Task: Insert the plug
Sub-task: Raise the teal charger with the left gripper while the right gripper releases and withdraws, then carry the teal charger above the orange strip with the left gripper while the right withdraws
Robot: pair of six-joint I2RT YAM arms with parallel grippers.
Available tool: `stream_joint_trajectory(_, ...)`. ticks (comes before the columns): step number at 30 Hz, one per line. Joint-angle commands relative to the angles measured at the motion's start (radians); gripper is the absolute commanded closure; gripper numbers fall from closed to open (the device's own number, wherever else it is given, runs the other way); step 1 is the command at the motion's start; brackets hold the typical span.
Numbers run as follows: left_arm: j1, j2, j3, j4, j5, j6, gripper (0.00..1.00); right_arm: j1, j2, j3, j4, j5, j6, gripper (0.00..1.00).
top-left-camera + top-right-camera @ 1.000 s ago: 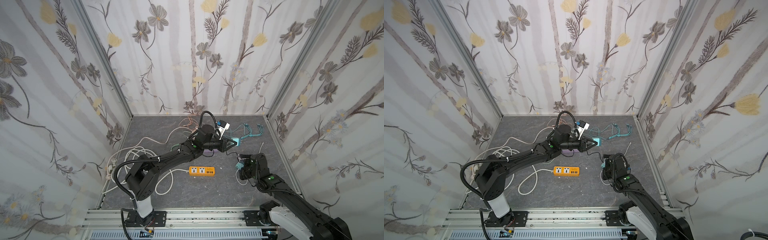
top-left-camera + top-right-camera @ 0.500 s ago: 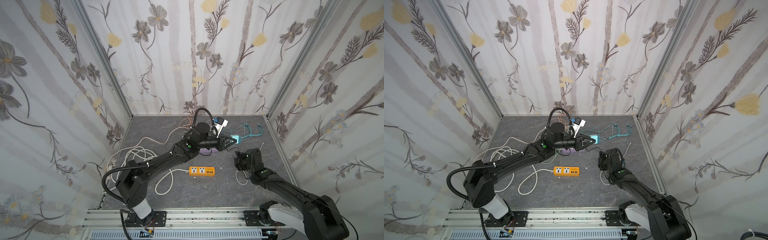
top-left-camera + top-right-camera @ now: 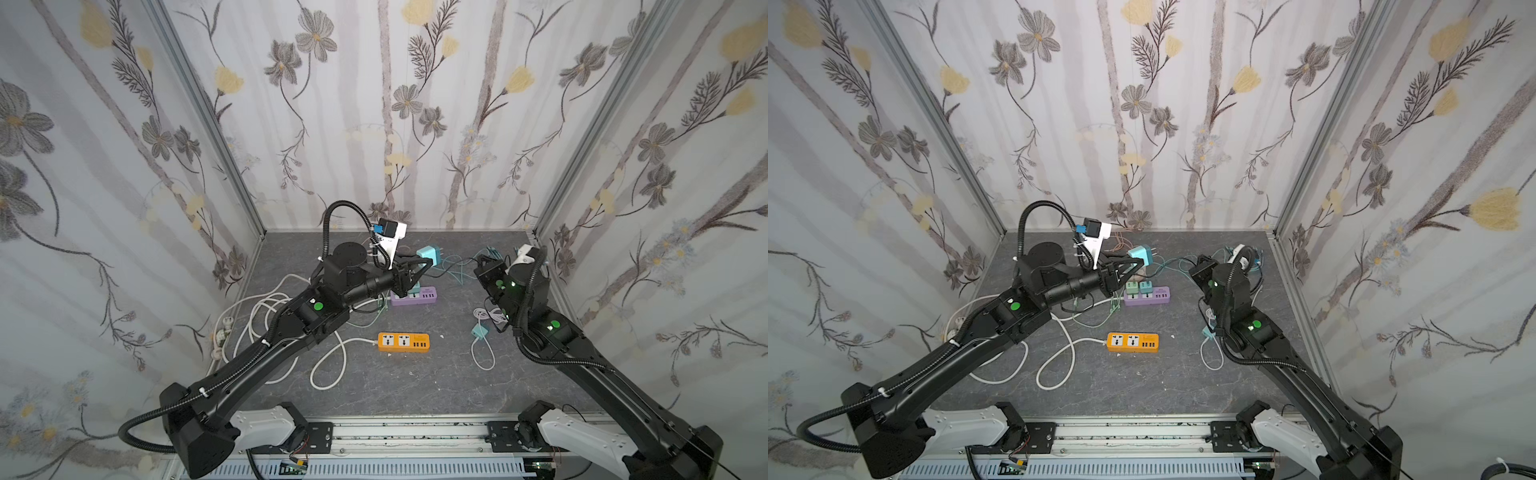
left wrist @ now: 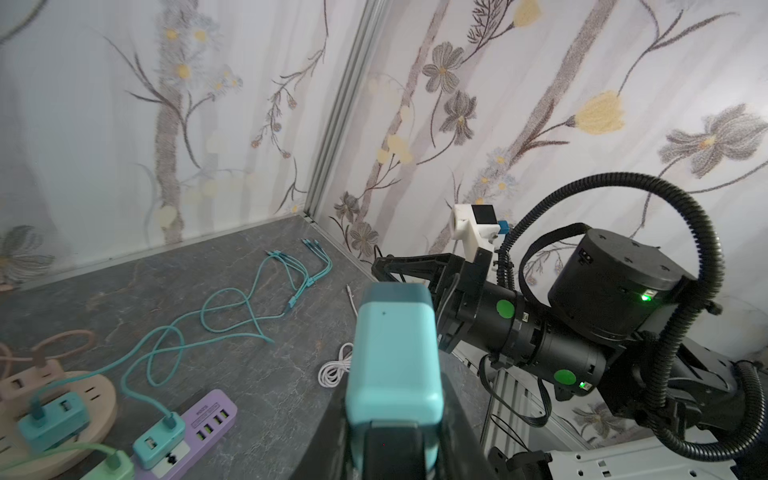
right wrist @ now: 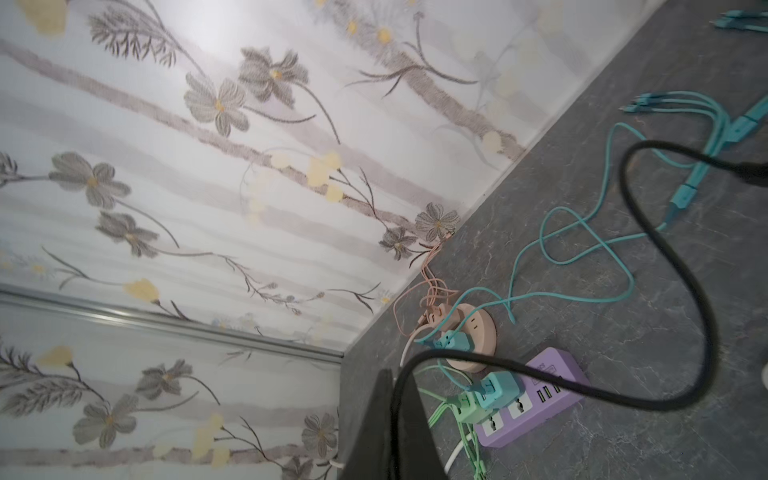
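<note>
Up by the purple strip (image 3: 424, 297), L gripper (image 3: 426, 262) clamps teal plug (image 3: 428, 253) (prongs sideways); R gripper (image 4: 384, 266) shut, load unclear. Tilted entry cd jam prongs.

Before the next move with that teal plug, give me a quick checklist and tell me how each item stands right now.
1. Grip on the plug: ok. The left pincer is shut on the teal plug, which is held in the air.
2. Prongs facing a socket: not ok. In both top views they point sideways, not down.
3. Free socket: ok. The orange strip has both sockets empty. The purple strip shows empty ones beside its two plugs.
4. Right pincer out of the way: ok. It is shut, a black cable shows between its fingers, and it is apart from the plug.
5. Which strip is the target: cannot tell.
</note>
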State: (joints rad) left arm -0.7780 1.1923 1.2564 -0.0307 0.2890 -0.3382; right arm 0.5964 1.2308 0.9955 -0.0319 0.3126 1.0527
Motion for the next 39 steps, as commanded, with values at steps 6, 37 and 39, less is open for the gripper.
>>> stream_joint_trajectory(6,0.032,-0.123,0.089,-0.344,-0.464,0.110,1.00,0.164,0.358,0.358,0.062,-0.176,-0.331,1.00)
stream_joint_trajectory(37,0.867,0.039,0.145,-0.507,-0.791,0.278,1.00,0.232,0.613,0.552,-0.097,-0.202,-0.661,0.01)
stream_joint_trajectory(39,0.905,0.036,0.143,-0.498,-0.753,0.253,1.00,0.209,0.560,0.483,-0.083,-0.223,-0.672,0.01)
